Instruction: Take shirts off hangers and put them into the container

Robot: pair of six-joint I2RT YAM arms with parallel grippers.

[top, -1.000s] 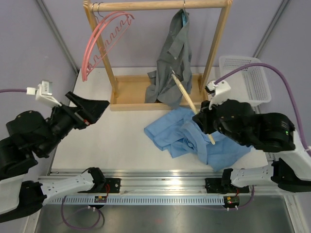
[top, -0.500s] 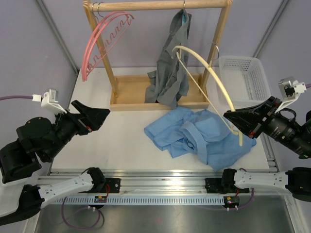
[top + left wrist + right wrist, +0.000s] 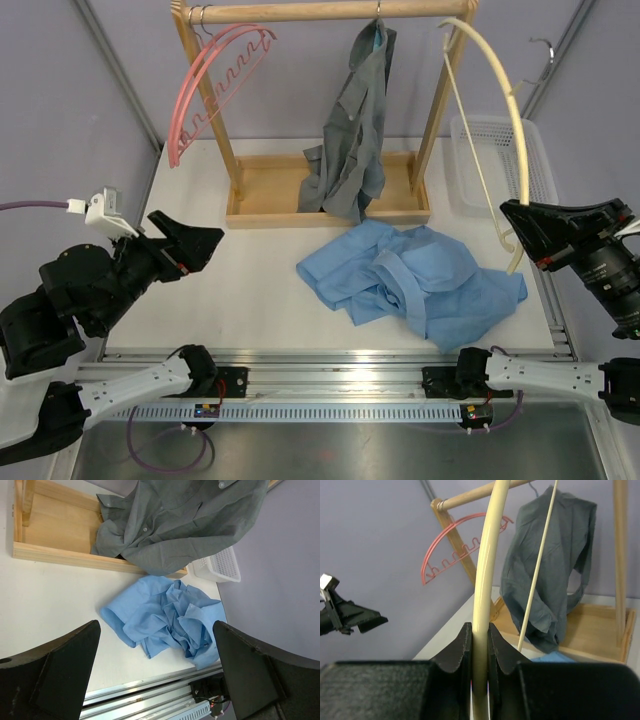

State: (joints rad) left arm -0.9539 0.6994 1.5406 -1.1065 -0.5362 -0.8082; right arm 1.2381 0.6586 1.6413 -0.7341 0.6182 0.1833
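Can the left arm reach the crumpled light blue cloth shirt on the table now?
Probably yes. The left gripper is open and empty, and only bare white table lies between it and the light blue shirt; nothing rests on the shirt.

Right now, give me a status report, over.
Left gripper open, empty. Right gripper shut on cream hanger. Blue shirt loose on table, grey shirt hanging on rack.

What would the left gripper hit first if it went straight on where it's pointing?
Hard to tell, but probably not the light blue shirt crumpled on the table; the left gripper points almost level and would pass well over it.
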